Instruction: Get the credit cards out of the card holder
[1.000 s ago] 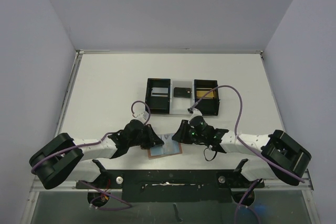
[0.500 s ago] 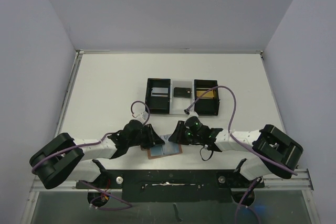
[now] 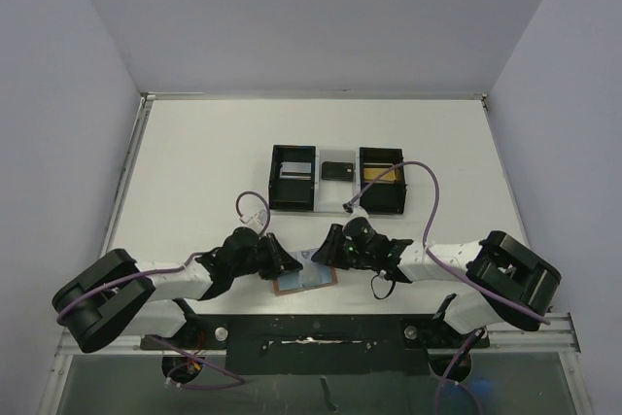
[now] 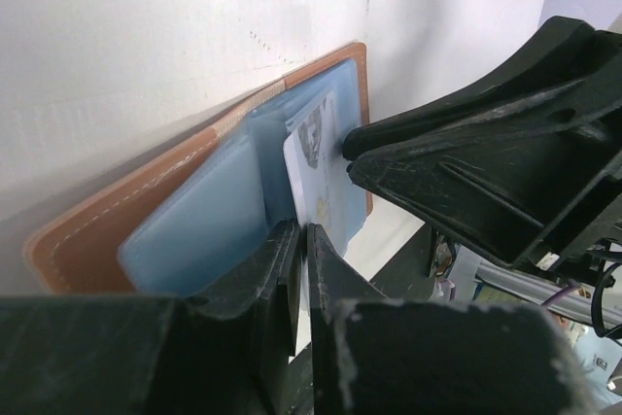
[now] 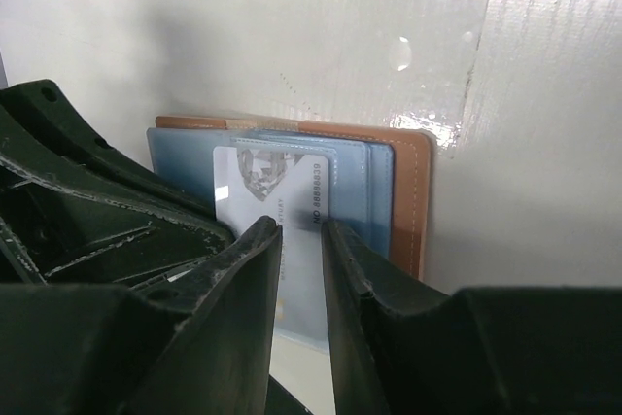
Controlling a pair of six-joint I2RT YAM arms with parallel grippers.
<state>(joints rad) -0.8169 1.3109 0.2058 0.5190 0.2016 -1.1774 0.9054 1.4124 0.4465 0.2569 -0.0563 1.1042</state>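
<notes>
Tan leather card holder (image 3: 309,281) lay open at lower centre of the top view, a white card (image 5: 282,182) sticking partly out of its blue pocket (image 5: 185,157). Your left gripper (image 4: 303,235) had fingers pressed almost together at that card's lower edge; pinching or not, cannot tell. Your right gripper (image 5: 299,230) was narrowly spread over the card. Silver-grey card (image 3: 293,171), black card (image 3: 337,170) and gold card (image 3: 381,174) sat in the tray (image 3: 275,182) above.
</notes>
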